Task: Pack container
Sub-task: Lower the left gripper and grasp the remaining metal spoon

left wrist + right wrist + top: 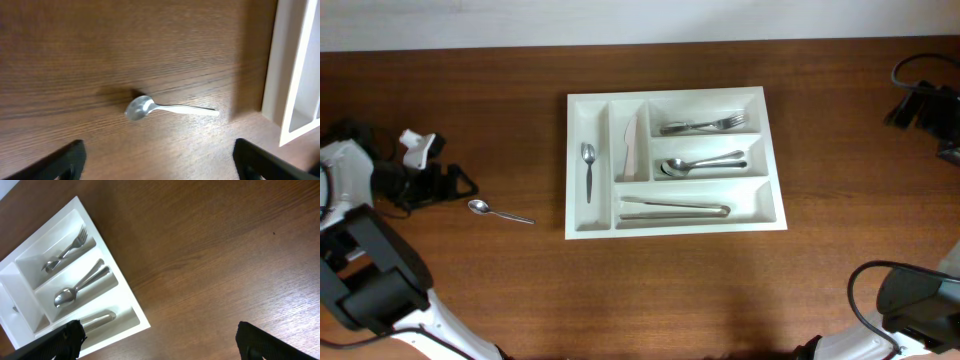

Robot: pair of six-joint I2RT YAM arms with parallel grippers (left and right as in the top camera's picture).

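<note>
The left fingers point(67, 160) are wide apart and hold nothing. A loose teaspoon point(165, 108) lies on the wooden surface point(100, 50) just ahead of them, with its handle towards the container point(675, 95). The right fingers point(60, 340) are also wide apart and empty, over bare surface at the far right. The container sits in the middle of the surface, well apart from both arms. It holds a small spoon point(588, 165), a knife point(631, 145), forks point(705, 126), spoons point(700, 163) and long metal pieces point(675, 208).
</note>
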